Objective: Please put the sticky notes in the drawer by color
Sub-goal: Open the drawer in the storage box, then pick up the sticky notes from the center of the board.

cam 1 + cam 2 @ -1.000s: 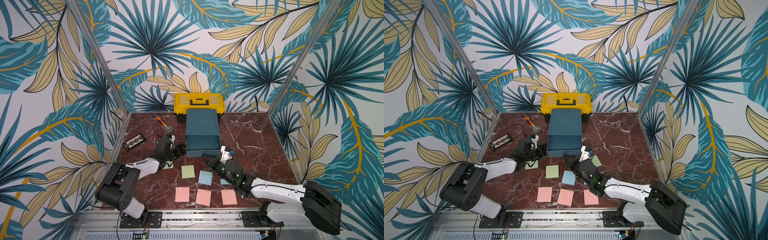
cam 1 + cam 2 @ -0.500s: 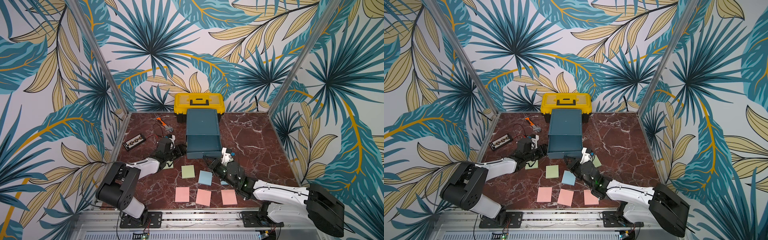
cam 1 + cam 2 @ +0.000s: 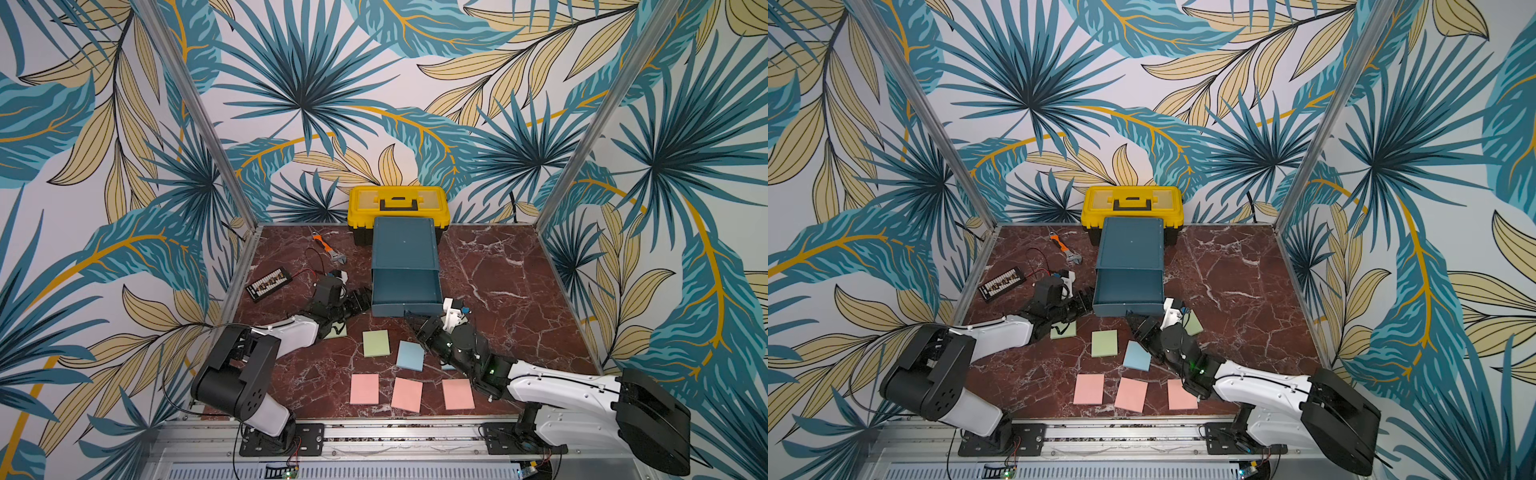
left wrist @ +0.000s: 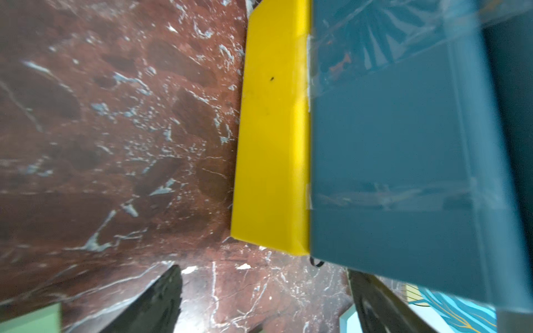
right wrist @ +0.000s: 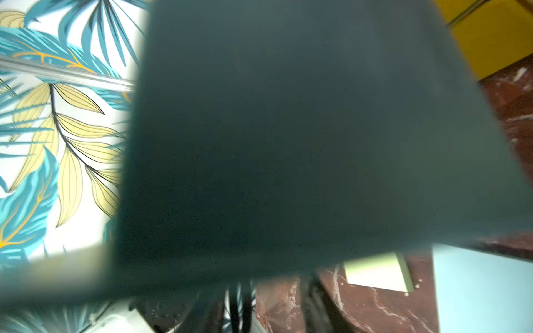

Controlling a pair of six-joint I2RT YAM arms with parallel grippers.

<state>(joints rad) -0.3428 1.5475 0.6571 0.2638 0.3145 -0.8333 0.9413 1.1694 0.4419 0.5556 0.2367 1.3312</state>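
Observation:
The teal drawer cabinet (image 3: 405,245) stands mid-table with its top drawer (image 3: 405,291) pulled out. My left gripper (image 3: 362,300) is open beside the drawer's left wall, nothing between its fingers (image 4: 155,299); a yellow drawer side (image 4: 271,129) shows under the teal one. My right gripper (image 3: 412,323) is open at the drawer front (image 5: 288,129), the black loop pull (image 5: 239,305) between its jaws. Sticky notes lie in front: green (image 3: 376,343), blue (image 3: 410,355), three pink (image 3: 406,394). Another green (image 3: 1063,329) lies partly under the left arm, a third (image 3: 1192,323) behind the right wrist.
A yellow toolbox (image 3: 398,203) stands right behind the cabinet. An orange-handled tool (image 3: 328,251) and a black strip with wires (image 3: 269,282) lie at the back left. Aluminium posts and patterned walls close in the marble table (image 3: 498,270).
Both grippers have opened. The right gripper has stayed at the drawer front. The left arm has stayed by the drawer's left side.

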